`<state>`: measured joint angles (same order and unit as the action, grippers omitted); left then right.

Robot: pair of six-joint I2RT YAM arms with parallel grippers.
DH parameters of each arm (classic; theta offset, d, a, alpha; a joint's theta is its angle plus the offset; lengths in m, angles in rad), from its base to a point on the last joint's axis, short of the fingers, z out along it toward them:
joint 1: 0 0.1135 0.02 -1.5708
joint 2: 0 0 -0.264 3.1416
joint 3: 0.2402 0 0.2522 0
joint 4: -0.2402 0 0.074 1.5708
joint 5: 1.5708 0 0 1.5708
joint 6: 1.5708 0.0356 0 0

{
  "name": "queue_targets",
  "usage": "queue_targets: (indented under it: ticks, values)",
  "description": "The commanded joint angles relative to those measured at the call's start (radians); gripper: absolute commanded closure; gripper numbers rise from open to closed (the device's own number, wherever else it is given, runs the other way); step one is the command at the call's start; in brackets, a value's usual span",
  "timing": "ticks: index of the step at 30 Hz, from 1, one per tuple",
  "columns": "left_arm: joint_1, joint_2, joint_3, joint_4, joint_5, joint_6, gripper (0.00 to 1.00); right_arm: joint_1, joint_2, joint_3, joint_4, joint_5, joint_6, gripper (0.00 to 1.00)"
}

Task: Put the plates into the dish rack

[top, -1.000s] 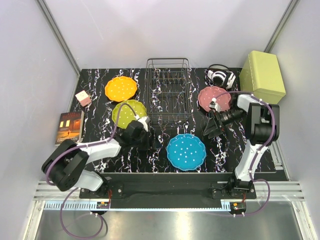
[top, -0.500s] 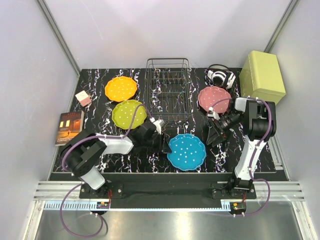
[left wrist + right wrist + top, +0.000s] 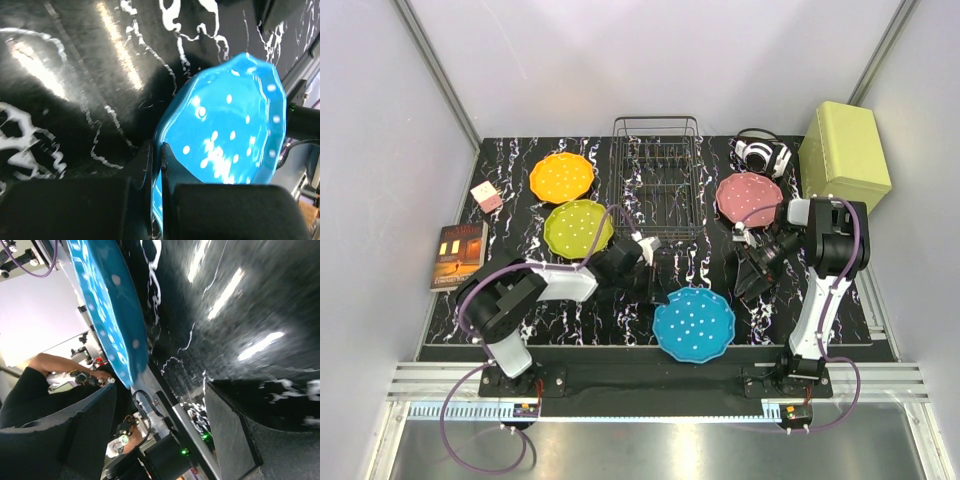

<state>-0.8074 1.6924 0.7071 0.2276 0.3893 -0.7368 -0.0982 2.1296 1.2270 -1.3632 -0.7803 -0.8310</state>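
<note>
Blue plate (image 3: 230, 135) rim in pinch betw. L fingers (image 3: 142, 167); R fingers (image 3: 75, 440) apart, empty.

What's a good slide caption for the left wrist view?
Left gripper pinching the scalloped rim of the blue dotted plate, with the black marbled tabletop behind.

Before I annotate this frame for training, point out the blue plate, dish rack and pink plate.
blue plate (image 3: 694, 324): top view, its dotted centre.
dish rack (image 3: 657, 180): top view, middle wire floor.
pink plate (image 3: 746, 193): top view, its centre.

Blue plate (image 3: 693, 323), white dots; black table (image 3: 765, 328), white marbling; black wire rack (image 3: 657, 180).
</note>
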Motion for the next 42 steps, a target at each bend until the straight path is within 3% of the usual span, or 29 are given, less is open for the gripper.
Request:
queue_targets:
  ticks: [1, 10, 21, 24, 28, 35, 37, 40, 41, 42]
  values:
    - [-0.003, 0.042, 0.100, 0.052, 0.071, -0.010, 1.00, 0.005, 0.032, 0.089, -0.004, -0.022, -0.014, 0.23]
    - [0.008, 0.030, 0.144, 0.030, 0.043, -0.015, 1.00, 0.026, -0.011, 0.092, -0.010, 0.035, 0.012, 0.23]
    - [0.017, 0.096, 0.325, 0.041, 0.031, -0.113, 1.00, 0.121, -0.059, 0.108, -0.057, 0.024, 0.003, 0.24]
    - [0.017, 0.096, 0.318, 0.044, 0.029, -0.118, 1.00, 0.123, -0.054, 0.101, -0.057, 0.010, 0.012, 0.28]
    - [0.019, 0.075, 0.298, 0.042, 0.023, -0.116, 1.00, 0.124, -0.053, 0.103, -0.056, -0.014, 0.020, 0.43]
    - [0.017, 0.058, 0.267, 0.032, 0.008, -0.096, 1.00, 0.104, -0.112, 0.108, -0.091, -0.030, -0.003, 0.40]
    - [0.017, 0.055, 0.259, 0.036, 0.006, -0.096, 1.00, 0.104, -0.111, 0.109, -0.106, -0.034, -0.013, 0.45]
    - [0.019, 0.055, 0.264, 0.041, 0.002, -0.092, 1.00, 0.104, -0.085, 0.114, -0.138, -0.051, -0.033, 0.69]
    - [0.019, 0.055, 0.265, 0.030, -0.003, -0.090, 1.00, 0.104, -0.077, 0.112, -0.145, -0.051, -0.043, 0.82]
    - [0.019, 0.052, 0.270, 0.023, -0.009, -0.087, 1.00, 0.104, -0.079, 0.109, -0.151, -0.051, -0.051, 0.87]
